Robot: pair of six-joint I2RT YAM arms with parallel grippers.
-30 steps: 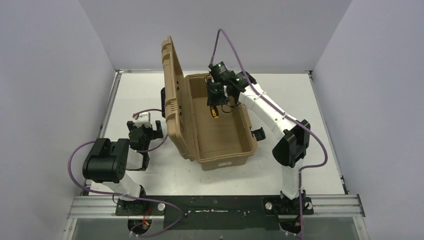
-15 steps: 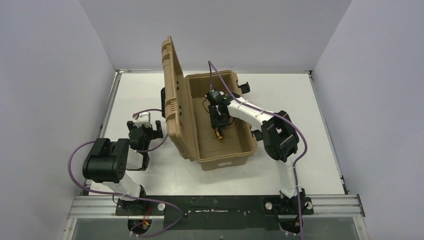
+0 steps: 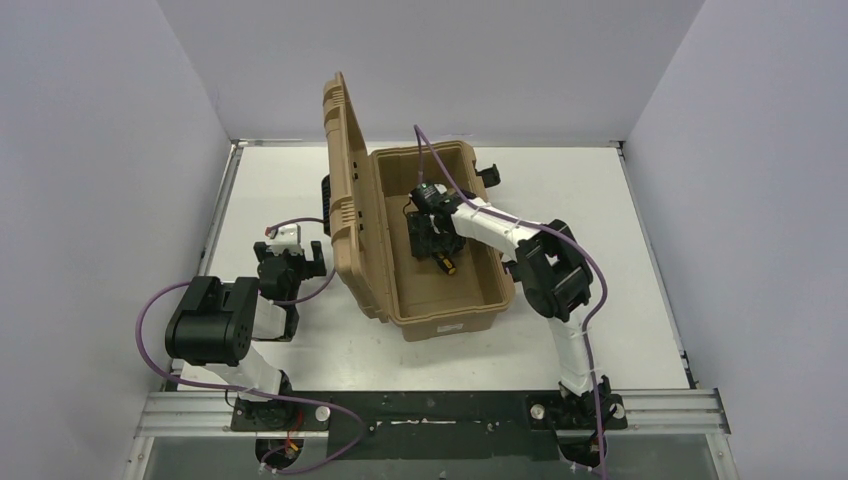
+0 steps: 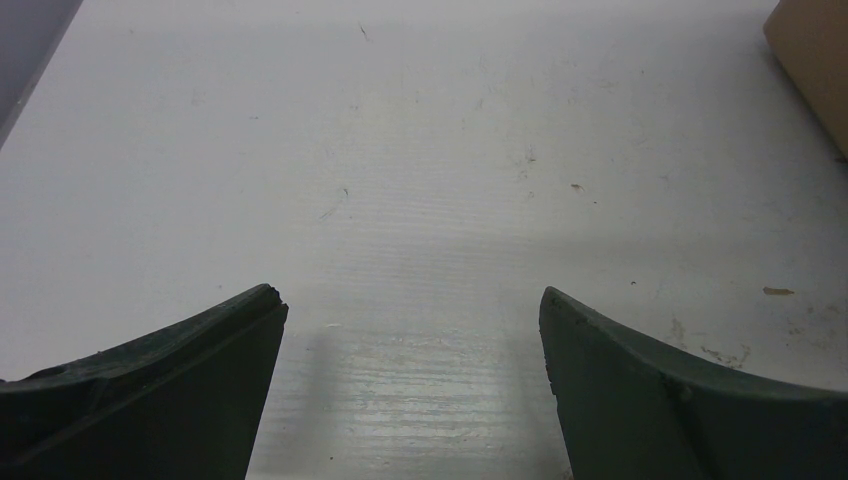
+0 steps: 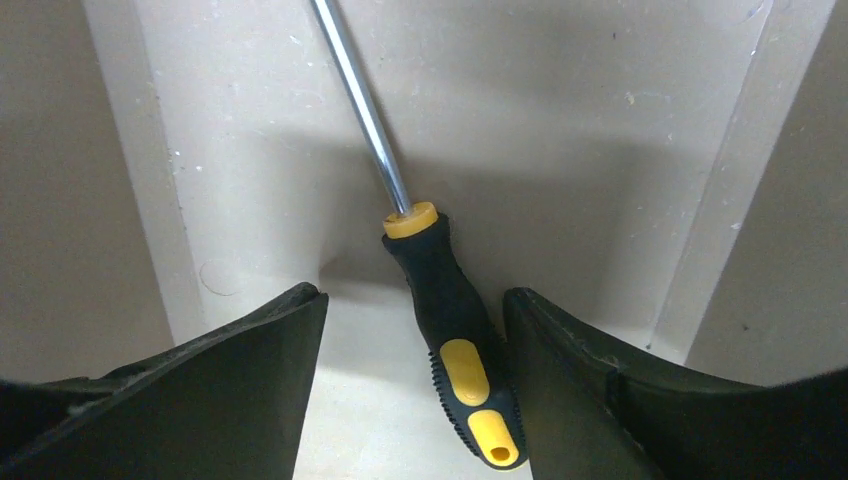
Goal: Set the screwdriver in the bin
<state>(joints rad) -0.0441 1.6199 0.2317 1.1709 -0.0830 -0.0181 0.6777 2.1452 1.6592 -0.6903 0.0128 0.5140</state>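
- Note right gripper point(image 5: 415, 300) spread, holding nothing; left gripper point(image 4: 410, 300) spread too.
- Find screwdriver point(image 5: 455, 330) flat on bin point(image 5: 600, 120) floor, shaft toward 11 o'clock, handle beside 3 o'clock finger point(image 5: 600, 400).
- Could snag handle when lifting out.

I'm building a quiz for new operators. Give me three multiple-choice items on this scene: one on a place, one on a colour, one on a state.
1. Where does the screwdriver lie? A on the table; B inside the bin; C on a shelf.
2. What colours is its handle? A red and white; B all blue; C black and yellow.
3. How is the bin's lid? A shut; B standing open; C taken off.
Answers: 1 B, the bin's tan walls surround it; 2 C, a black grip with yellow inserts; 3 B, it stands upright along the bin's left edge in the top view.
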